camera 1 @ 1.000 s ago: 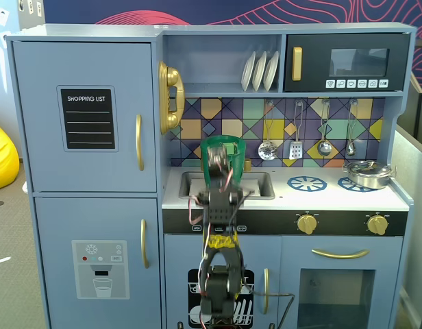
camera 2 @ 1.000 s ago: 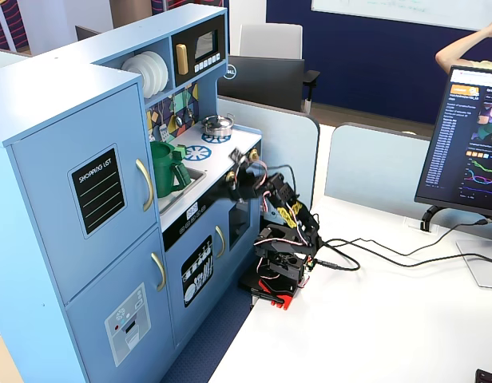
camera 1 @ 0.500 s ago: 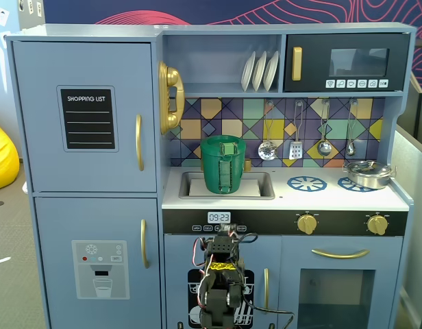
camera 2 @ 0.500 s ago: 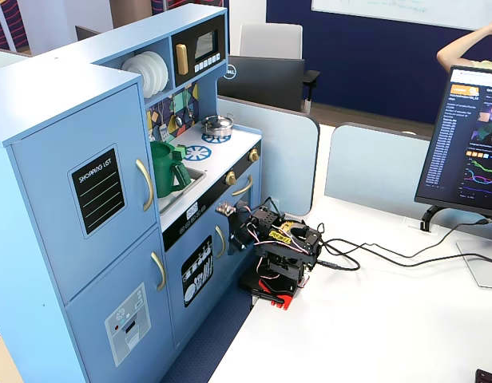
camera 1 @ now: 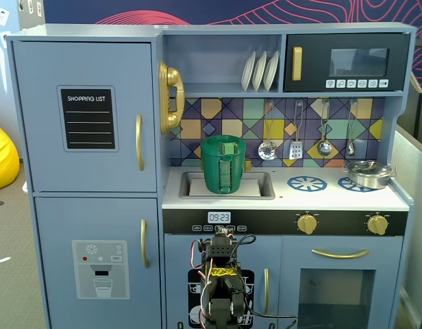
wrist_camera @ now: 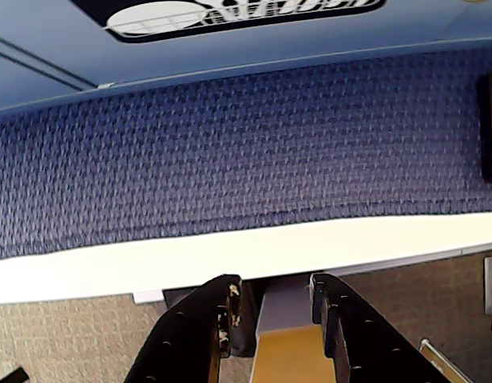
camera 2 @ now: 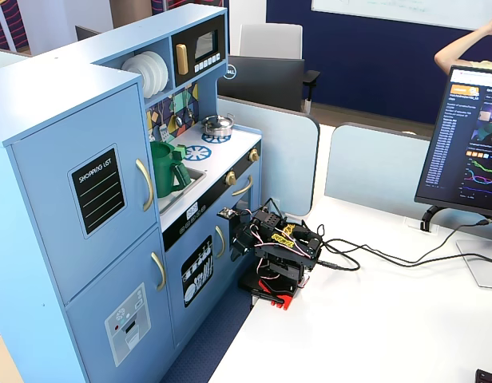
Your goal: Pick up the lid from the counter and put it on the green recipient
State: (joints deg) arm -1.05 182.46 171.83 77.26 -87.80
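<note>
My arm folded low at frame bottom of a fixed view, gripper spread, empty. Green recipient in sink, centre. Lid seemingly already on top; blind reach risks knocking recipient.

The green recipient stands upright in the sink recess of the worktop, tall and slightly tapered, its ribbed handle strip facing front. The lid appears to sit across its mouth already, though its edge is hard to separate from the rim.
</note>
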